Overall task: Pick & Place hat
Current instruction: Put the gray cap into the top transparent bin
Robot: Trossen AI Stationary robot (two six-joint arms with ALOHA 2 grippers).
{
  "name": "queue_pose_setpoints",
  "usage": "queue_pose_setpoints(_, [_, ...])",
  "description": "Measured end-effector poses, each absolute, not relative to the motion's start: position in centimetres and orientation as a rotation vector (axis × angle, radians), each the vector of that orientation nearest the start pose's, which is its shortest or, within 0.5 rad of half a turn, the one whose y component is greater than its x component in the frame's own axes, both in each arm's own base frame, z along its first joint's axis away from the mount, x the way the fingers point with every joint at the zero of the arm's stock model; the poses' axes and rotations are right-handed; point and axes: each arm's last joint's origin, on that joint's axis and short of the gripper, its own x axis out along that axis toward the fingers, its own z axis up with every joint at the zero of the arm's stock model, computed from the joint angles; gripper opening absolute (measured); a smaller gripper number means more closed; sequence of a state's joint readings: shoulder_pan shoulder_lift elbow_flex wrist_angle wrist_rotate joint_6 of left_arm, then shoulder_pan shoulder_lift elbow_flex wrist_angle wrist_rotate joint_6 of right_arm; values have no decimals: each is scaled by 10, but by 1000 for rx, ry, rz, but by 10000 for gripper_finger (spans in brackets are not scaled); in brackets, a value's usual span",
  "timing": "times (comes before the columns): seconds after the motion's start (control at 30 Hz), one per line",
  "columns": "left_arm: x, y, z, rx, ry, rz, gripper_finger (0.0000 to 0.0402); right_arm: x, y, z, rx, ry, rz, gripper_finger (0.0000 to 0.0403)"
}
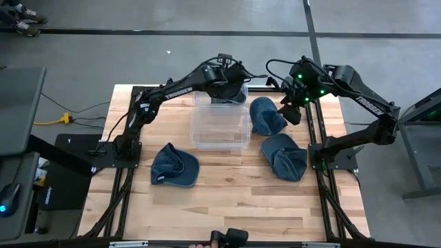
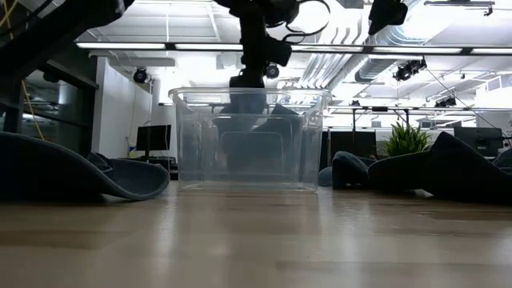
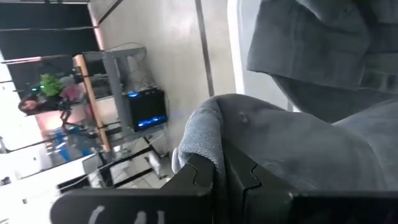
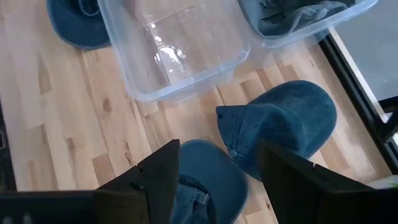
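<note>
High view: wooden surface [image 1: 227, 200] with two clear bins, empty near bin [image 1: 220, 129] in front, far bin [image 1: 227, 98] behind under left pincer [image 1: 231, 86]. Three loose caps: left cap [image 1: 173, 166], middle cap [image 1: 267, 116], right cap [image 1: 284, 156]. Right pincer [image 1: 289, 110] above middle cap.

Low view: dark cloth behind the bin walls, partly hidden from above.

Left wrist view: fingers [image 3: 211, 177] clamped shut on grey cap fabric [image 3: 280, 143].

Right wrist view: pincer half open, empty. Likely light, soft, floppy; stiff brim probably the best hold.
</note>
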State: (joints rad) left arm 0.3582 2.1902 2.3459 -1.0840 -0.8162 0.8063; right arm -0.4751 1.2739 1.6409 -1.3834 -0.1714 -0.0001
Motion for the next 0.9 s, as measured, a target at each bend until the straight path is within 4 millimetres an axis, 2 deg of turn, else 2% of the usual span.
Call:
queue_pose_setpoints(0.33, [436,156,343,745,1185,431,0,181,-88,418,321,968,-282,206])
queue_pose_setpoints(0.43, [437,154,343,738,1174,423,0,181,-88,418,318,969,-280,206])
queue_pose_setpoints(0.6, [440,155,329,630,1186,378,3,181,-87,418,318,969,-280,206])
queue_pose_setpoints(0.77, [440,156,323,575,1180,382,5,181,-88,418,318,969,-280,206])
queue_pose_setpoints(0.9, [440,154,316,516,1180,294,4,181,-87,418,318,969,-280,206])
